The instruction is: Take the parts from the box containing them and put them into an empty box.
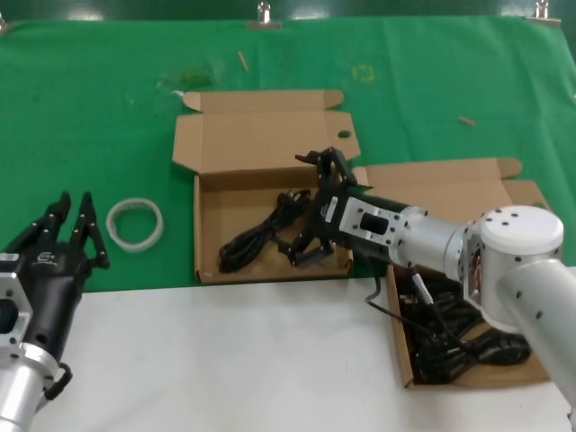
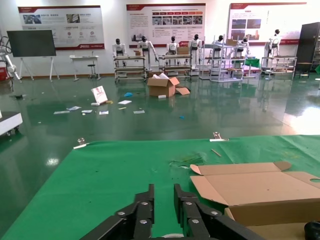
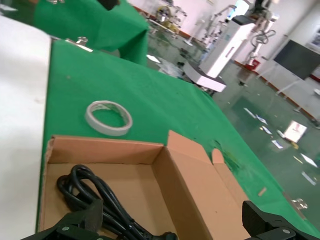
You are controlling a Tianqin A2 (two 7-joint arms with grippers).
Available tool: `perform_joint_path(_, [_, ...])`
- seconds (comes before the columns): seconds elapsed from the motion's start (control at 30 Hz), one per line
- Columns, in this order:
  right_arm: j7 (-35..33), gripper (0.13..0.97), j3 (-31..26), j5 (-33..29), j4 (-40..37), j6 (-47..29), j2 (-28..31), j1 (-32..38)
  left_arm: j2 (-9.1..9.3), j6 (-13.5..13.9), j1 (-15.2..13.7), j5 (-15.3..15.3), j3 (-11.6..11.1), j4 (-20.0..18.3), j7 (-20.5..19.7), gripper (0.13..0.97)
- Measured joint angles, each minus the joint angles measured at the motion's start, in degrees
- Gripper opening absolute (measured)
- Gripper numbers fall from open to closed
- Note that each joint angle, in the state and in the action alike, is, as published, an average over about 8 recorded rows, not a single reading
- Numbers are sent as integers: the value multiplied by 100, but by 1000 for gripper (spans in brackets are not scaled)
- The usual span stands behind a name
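The box with the straight lid [image 1: 261, 135] lies at centre and holds one looped black cord bundle [image 1: 255, 237]. My right gripper [image 1: 310, 209] hovers over that box's right half, jaws wide open and empty, just right of the bundle. In the right wrist view the bundle [image 3: 95, 195] lies between and below the open fingers of my right gripper [image 3: 170, 220]. The box with the slanted lid [image 1: 441, 184] lies to the right, under my right arm, with several black cords [image 1: 459, 346] in it. My left gripper [image 1: 75, 205] is parked at the near left, empty, fingers a narrow gap apart, as its wrist view shows [image 2: 164, 192].
A whitish plastic ring [image 1: 135, 223] lies on the green cloth left of the centre box, also in the right wrist view [image 3: 108, 117]. A white table surface [image 1: 225, 360] runs along the front. The centre box's lid [image 2: 255, 187] shows in the left wrist view.
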Motion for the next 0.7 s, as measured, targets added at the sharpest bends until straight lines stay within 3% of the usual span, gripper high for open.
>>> perform_joint_path(0.23, [414, 966, 199, -37, 518, 308, 70, -404, 0, 0, 0, 0, 0, 0, 0, 257])
perform_joint_path(0.53, [1032, 966, 497, -92, 1295, 769, 174, -1011, 0, 0, 0, 0, 0, 0, 0, 414])
perform_joint_path(0.7, [1383, 966, 666, -123, 1735, 1030, 233, -1358, 0, 0, 0, 0, 0, 0, 0, 548])
